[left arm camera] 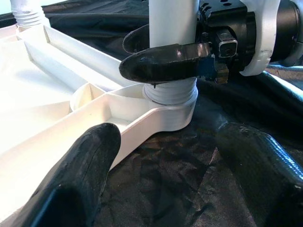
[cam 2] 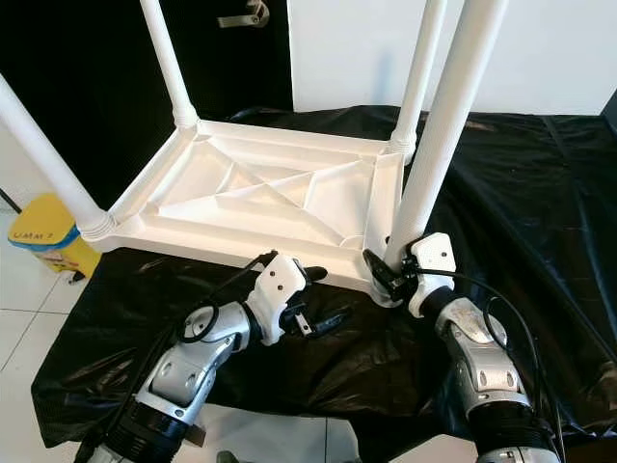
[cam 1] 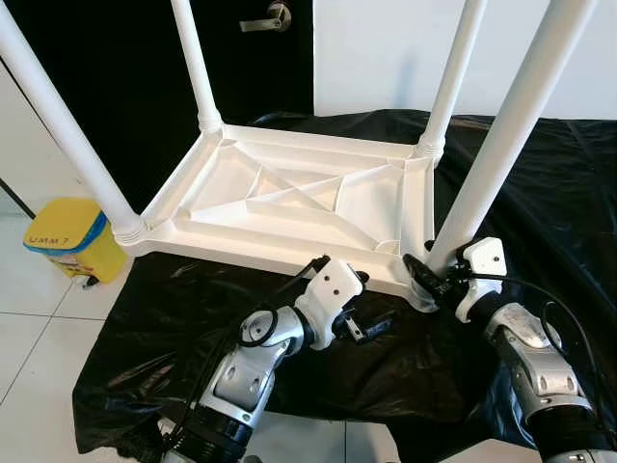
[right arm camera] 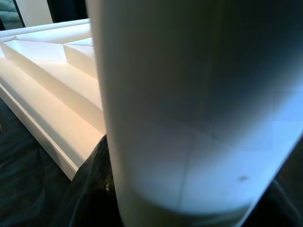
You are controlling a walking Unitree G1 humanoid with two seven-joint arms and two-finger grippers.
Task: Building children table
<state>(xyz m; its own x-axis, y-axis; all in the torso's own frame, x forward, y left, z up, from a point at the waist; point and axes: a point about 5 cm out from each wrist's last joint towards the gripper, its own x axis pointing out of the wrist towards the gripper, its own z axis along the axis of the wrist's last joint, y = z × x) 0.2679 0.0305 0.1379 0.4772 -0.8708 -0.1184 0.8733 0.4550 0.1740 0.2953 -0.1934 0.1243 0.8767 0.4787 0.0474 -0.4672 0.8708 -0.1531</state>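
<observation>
A white plastic children's table (cam 1: 289, 253) lies upside down on a black sheet (cam 1: 549, 183), its four white legs pointing up. My right gripper (cam 1: 431, 275) is at the base of the near right leg (cam 1: 501, 145), one black finger (left arm camera: 165, 61) in front of the leg and the other behind it, shut on it just above the threaded socket (left arm camera: 171, 94). In the right wrist view that leg (right arm camera: 189, 113) stands very close. My left gripper (cam 1: 371, 326) hovers low over the sheet by the table's near edge. Its two fingers (left arm camera: 85, 175) are spread open and hold nothing.
A yellow container (cam 1: 72, 236) stands on the white tiled floor to the left. Behind the table are a dark door with a metal handle (cam 1: 270, 17) and a white wall. The sheet reaches well to the right.
</observation>
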